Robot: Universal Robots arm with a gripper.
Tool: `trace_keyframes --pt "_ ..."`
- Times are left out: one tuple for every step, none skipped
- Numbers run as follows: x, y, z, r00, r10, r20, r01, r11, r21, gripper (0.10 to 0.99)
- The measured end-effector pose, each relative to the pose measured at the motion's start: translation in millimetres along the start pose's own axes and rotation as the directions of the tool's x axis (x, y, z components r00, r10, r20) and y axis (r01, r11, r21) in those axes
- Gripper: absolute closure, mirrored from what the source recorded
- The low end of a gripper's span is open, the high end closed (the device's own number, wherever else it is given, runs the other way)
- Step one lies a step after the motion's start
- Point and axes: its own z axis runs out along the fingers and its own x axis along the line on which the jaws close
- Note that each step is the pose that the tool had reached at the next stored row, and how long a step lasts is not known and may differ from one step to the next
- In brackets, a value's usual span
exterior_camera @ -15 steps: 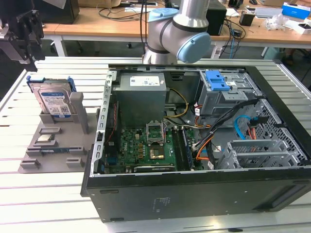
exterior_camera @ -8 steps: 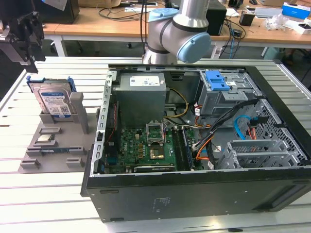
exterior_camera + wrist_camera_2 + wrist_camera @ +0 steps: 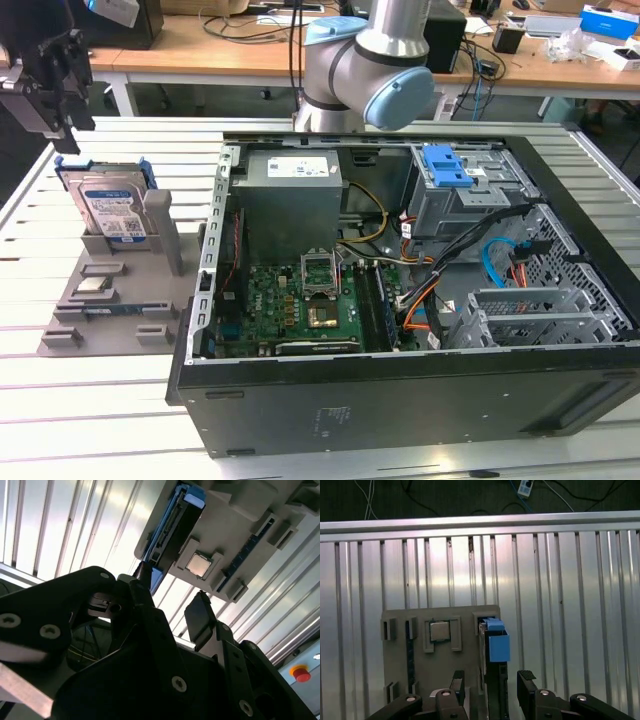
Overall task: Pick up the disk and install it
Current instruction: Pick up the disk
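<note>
**Gripper poised over upright disk beside open computer case**

At the exterior view's left, the black gripper (image 3: 62, 105) hangs above the disk (image 3: 108, 205), its jaws parted and grasping nothing. A strip of clear space shows between the two.

The disk is a silver drive with a blue-and-white label, framed by a bright blue bracket. It stands on edge in a slot at the back of a grey holder (image 3: 160, 250), which rests on the slatted metal counter (image 3: 100, 400). Its broad labelled face is turned toward the exterior camera, and its thin top edge points up at the gripper. Its long axis appears to run up and down, though the holder's front wall hides the lower part.

In the first wrist view the two fingers (image 3: 526, 682) sit well apart, with the disk's narrow edge lined up in the gap between them.

A square silver processor chip (image 3: 92, 286) lies flat in a recess of the holder, in front of the disk.

Just beside the holder, toward the exterior view's right, an open black computer case (image 3: 400, 400) lies on its side. Inside it are a grey power supply (image 3: 290, 200), a green motherboard (image 3: 290, 310) and, farther right, a grey metal drive cage (image 3: 470, 205) with a blue latch. The arm (image 3: 375, 60) rises behind the case.
</note>
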Motion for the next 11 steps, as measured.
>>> trace_keyframes --pt "0.0 -0.1 2.2 1.0000 0.000 0.0000 0.000 1.0000 0.000 0.545" --pt "0.1 -0.2 4.0 1.0000 0.000 0.0001 0.000 1.0000 0.000 0.545" --pt "0.1 -0.3 5.5 1.0000 0.000 0.0001 0.000 1.0000 0.000 0.545" --pt "0.2 -0.3 7.2 1.0000 0.000 0.0000 0.000 1.0000 0.000 0.545" --pt "0.2 -0.4 8.7 1.0000 0.000 0.0001 0.000 1.0000 0.000 0.545" --pt "0.2 -0.5 10.7 1.0000 0.000 0.0001 0.000 1.0000 0.000 0.545" --pt "0.2 -0.5 11.9 1.0000 0.000 0.0000 0.000 1.0000 0.000 0.545" --pt "-0.3 -0.5 13.4 1.0000 0.000 0.0000 0.000 1.0000 0.000 0.545" --pt "-1.2 -0.5 14.0 1.0000 0.000 -0.0001 0.000 1.0000 0.000 0.545" --pt "-3.0 -0.5 14.4 1.0000 -0.001 0.0000 0.001 1.0000 0.000 0.545" --pt "-4.4 -0.4 14.7 1.0000 -0.002 0.0001 0.002 1.0000 0.000 0.545"
